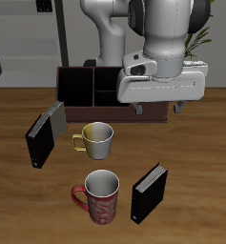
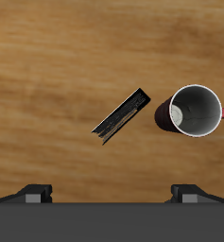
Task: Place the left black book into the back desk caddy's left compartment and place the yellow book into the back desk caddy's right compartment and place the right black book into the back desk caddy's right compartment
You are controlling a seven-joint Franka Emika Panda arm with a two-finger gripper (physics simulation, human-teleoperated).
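The right black book (image 1: pixel 150 193) stands on the table near the front edge, beside a red mug (image 1: pixel 101 195). The wrist view looks down on this book (image 2: pixel 123 113) and mug (image 2: pixel 197 110) from well above. My gripper (image 1: pixel 160 107) (image 2: pixel 111 194) hangs high over the table, open and empty, well clear of the book. The left black book (image 1: pixel 40 139) stands at the other side, with a grey striped book (image 1: pixel 55 116) leaning behind it. The back desk caddy (image 1: pixel 86 86) is at the rear; my hand hides one of its ends. The yellow book is the grey striped one.
A yellowish-grey mug (image 1: pixel 97 140) stands mid-table between the two black books. The robot's arm and hand block the view of part of the caddy's sections.
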